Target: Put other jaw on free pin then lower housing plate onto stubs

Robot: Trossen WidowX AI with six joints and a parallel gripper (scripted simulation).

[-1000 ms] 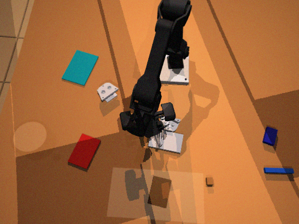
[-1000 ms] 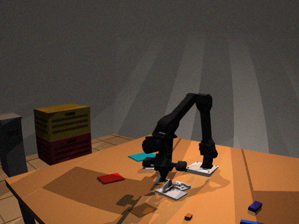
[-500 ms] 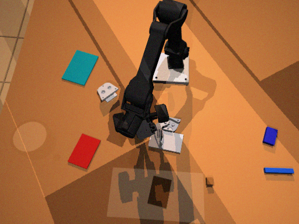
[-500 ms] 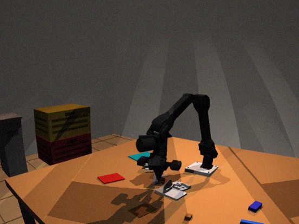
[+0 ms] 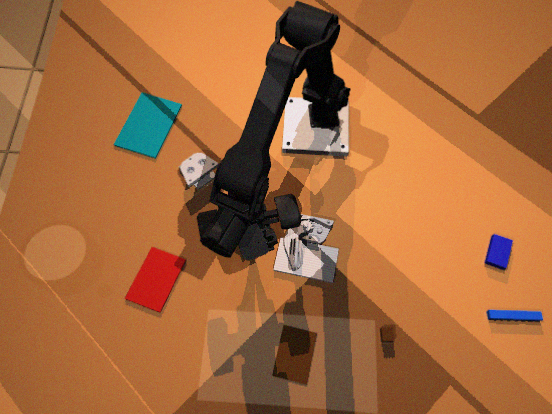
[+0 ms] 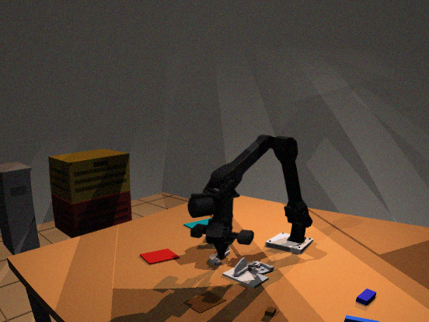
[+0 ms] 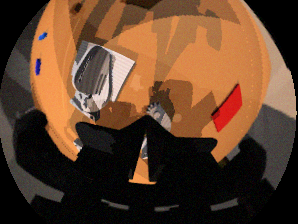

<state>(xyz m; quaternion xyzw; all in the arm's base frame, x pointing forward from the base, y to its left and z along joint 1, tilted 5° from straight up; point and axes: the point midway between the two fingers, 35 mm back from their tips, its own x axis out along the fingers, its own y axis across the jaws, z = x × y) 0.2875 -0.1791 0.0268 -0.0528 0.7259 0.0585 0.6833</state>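
The grey-white base (image 5: pixel 325 262) (image 6: pixel 252 281) (image 7: pixel 125 65) has the mounted jaw (image 5: pixel 293 252) (image 6: pixel 241 267) (image 7: pixel 93 75) over it, beside the pin mechanism (image 5: pixel 318 230) (image 6: pixel 263 267) (image 7: pixel 86 104). The loose jaw (image 6: pixel 214 260) (image 7: pixel 160 116) lies on the table beside the base, toothed end showing. It is hidden under the arm in the top view. My gripper (image 6: pixel 221 257) (image 7: pixel 147 117) is shut and points down close over the loose jaw, with nothing visible held; contact cannot be told. The housing plate (image 5: pixel 196 166) lies apart, beyond the arm. The free pin is too small to tell.
A red mat (image 5: pixel 156 280) (image 6: pixel 159 256) (image 7: pixel 229 107) and a teal mat (image 5: pixel 148 125) (image 6: pixel 198 222) lie at the sides. A brown mat (image 5: pixel 295 365), a small brown cube (image 5: pixel 388 333), a dark blue block (image 5: pixel 499 252) and a blue bar (image 5: pixel 515 315) lie farther off.
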